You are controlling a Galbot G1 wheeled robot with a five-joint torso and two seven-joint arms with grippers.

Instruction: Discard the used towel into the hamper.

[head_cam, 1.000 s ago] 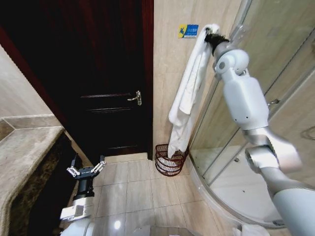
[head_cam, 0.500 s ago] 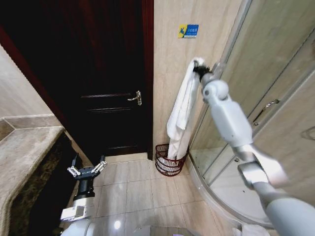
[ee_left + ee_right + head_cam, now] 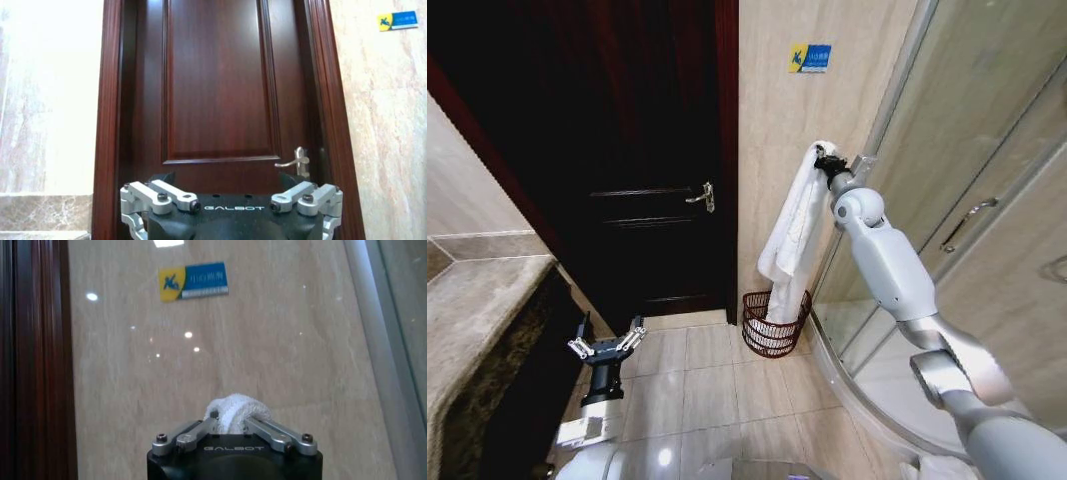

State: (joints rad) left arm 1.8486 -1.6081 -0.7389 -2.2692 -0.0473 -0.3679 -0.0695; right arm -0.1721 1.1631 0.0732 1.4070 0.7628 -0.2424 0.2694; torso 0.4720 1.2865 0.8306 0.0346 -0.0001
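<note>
Lowered since a second ago, the right pincer (image 3: 820, 157) grips the white towel (image 3: 789, 232) — its tail already in the hamper (image 3: 774, 325) — lowering step, release next; left pincer (image 3: 607, 343) waits open.

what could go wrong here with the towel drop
The towel hangs long from the right end effector, with just its lower end inside the hamper. Released from this height, part may drape over the rim or land on the floor. The hamper looks light, so the falling cloth might tip it.
</note>
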